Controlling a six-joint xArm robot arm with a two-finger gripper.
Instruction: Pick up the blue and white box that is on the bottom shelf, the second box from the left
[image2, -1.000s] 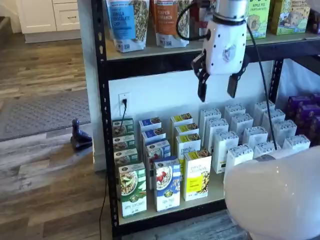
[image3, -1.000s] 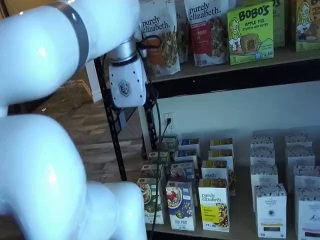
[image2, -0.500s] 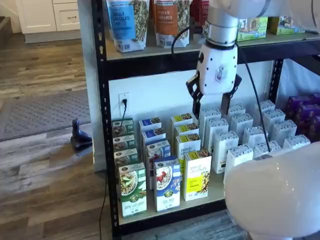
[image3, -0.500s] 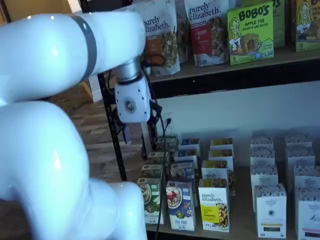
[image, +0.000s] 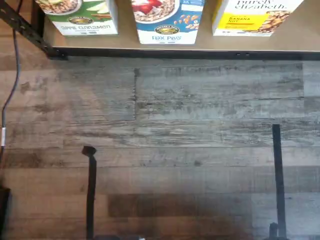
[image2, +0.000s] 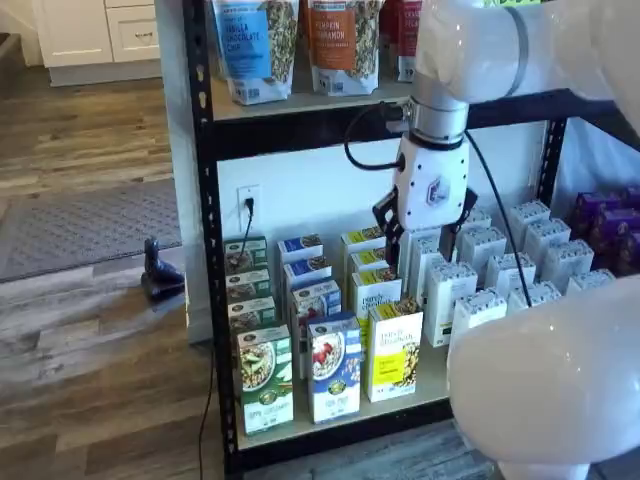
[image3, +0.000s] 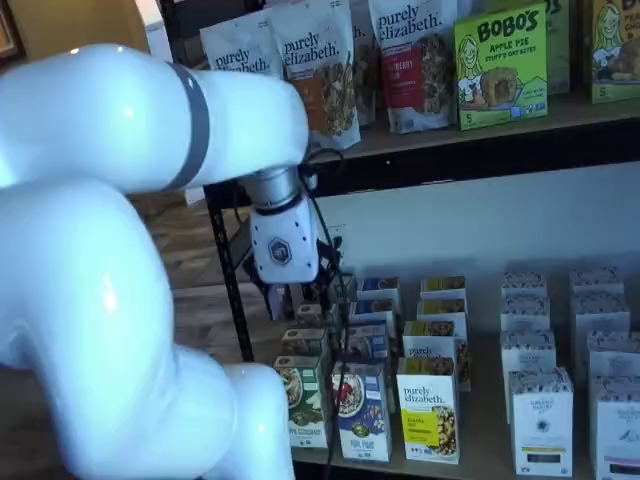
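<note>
The blue and white box (image2: 333, 368) stands at the front of the bottom shelf (image2: 432, 384), between a green-and-white carton (image2: 265, 378) and a yellow carton (image2: 395, 350). It also shows in a shelf view (image3: 360, 410), on the tan bottom shelf (image3: 482, 442). My gripper (image2: 422, 243) hangs in front of the shelf, over the floor, to the right of the box and well clear of it. It is open, with nothing between its black fingers. Its white body (image3: 283, 250) shows above the cartons. In the wrist view only the box's lower edge (image: 167, 20) shows, on the shelf's edge (image: 200, 44).
Rows of white boxes (image2: 480, 270) and purple boxes (image2: 610, 225) fill the shelf's right side. Granola bags (image2: 340, 40) stand on the upper shelf. A black upright (image2: 205, 250) bounds the left end. My own white arm (image2: 545, 390) blocks the lower right.
The gripper has come down from the level of the upper shelf's beam, out in front of the shelf. It stays open.
</note>
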